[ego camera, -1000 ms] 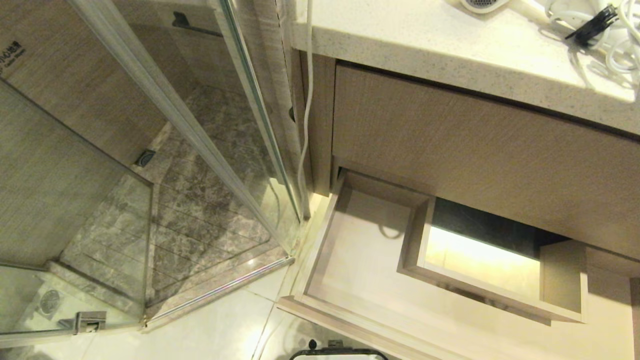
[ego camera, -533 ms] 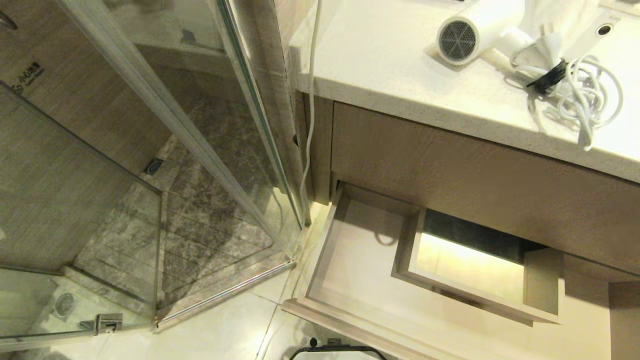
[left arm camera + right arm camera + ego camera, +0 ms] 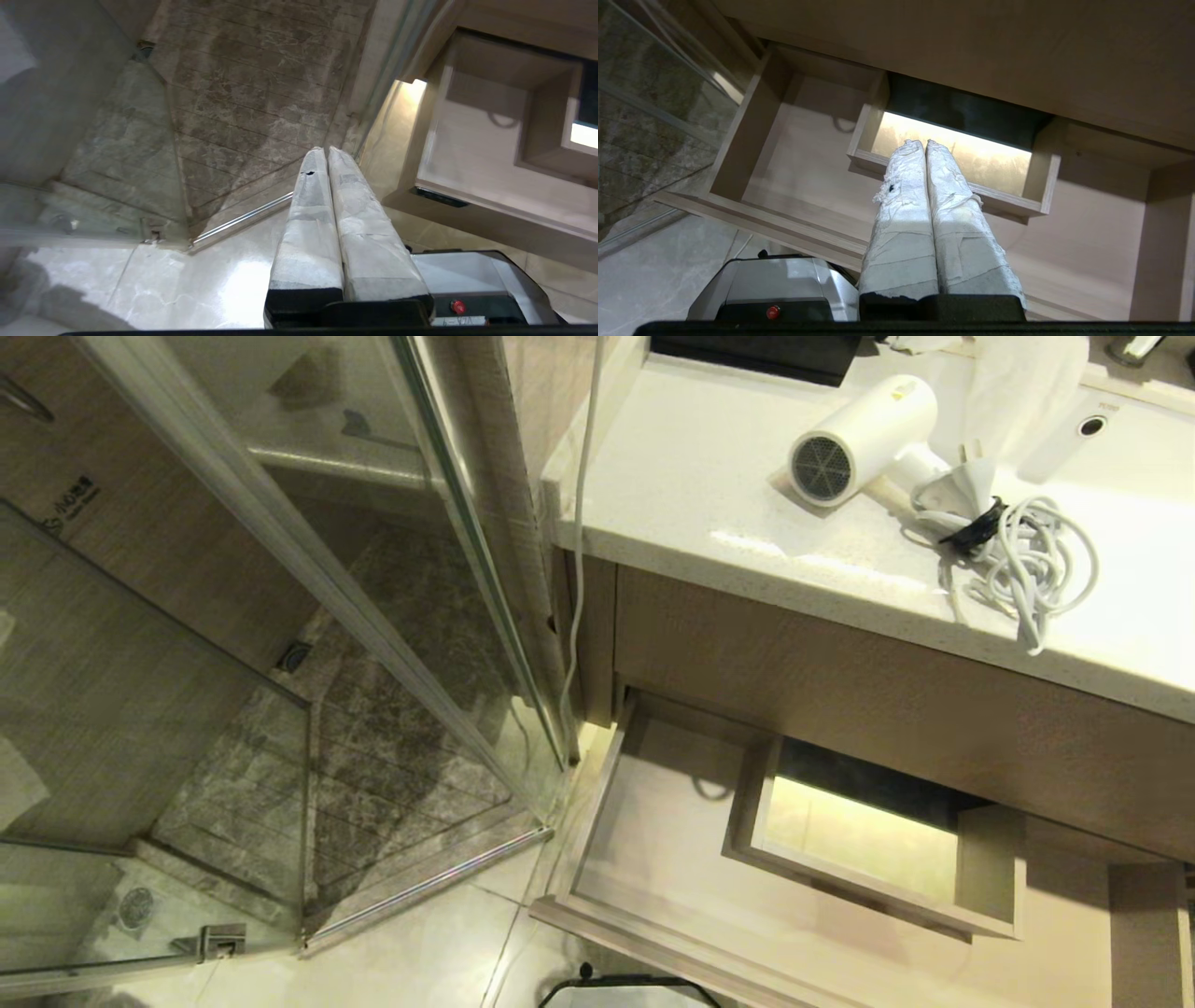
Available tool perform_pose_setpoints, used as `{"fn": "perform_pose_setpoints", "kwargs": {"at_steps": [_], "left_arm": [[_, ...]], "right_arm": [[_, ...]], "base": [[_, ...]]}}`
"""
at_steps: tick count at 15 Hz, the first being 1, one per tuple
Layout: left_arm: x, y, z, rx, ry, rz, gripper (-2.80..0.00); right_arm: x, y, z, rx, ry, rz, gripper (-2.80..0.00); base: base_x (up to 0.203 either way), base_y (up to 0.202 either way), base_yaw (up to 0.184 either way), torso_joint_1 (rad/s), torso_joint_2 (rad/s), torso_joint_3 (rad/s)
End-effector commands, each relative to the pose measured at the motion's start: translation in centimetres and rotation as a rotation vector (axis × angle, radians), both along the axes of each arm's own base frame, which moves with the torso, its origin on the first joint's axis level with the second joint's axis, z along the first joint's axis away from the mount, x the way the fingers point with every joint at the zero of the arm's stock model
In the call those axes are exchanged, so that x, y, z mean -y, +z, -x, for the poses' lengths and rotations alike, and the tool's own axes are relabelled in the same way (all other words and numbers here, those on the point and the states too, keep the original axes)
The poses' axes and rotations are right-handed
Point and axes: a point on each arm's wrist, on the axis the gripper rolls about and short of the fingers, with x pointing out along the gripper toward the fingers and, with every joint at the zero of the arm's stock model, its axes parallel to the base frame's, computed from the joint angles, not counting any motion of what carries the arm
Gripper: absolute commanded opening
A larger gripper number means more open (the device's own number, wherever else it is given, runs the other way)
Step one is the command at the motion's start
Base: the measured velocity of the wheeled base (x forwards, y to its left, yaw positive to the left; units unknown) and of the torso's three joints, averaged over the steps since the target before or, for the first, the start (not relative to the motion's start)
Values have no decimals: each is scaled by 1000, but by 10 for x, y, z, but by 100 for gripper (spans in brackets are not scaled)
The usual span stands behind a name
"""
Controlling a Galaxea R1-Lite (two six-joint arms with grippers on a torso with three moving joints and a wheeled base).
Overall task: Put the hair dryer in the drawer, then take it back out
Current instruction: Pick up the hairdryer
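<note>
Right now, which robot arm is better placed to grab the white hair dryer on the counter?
Probably the right. The white hair dryer lies on the pale speckled stone counter, toward the robot's right. The right gripper hangs shut over the open beige wood-grain drawer below it; the left gripper hangs shut over the floor.

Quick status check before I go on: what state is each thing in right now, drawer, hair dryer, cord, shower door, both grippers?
drawer: pulled open, nothing in it.
hair dryer: lying on its side on the countertop.
cord: bundled, tied with a black strap.
shower door: ajar.
left gripper: shut, empty.
right gripper: shut, empty, above the drawer.
</note>
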Motion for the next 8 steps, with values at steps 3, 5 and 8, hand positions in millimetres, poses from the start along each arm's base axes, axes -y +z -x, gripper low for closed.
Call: {"fn": "perform_pose_setpoints", "kwargs": {"at_steps": [3, 5, 8], "left_arm": [[0, 0, 0, 0, 0, 0, -280], [0, 0, 0, 0, 0, 0, -280], [0, 0, 0, 0, 0, 0, -280]], "right_arm": [[0, 0, 0, 2, -2, -7, -280], [0, 0, 0, 1, -4, -8, -280], [0, 0, 0, -1, -3, 1, -280]], "base": [[0, 0, 0, 6, -14, -8], [0, 0, 0, 0, 0, 0], [0, 0, 0, 0, 0, 0]]}}
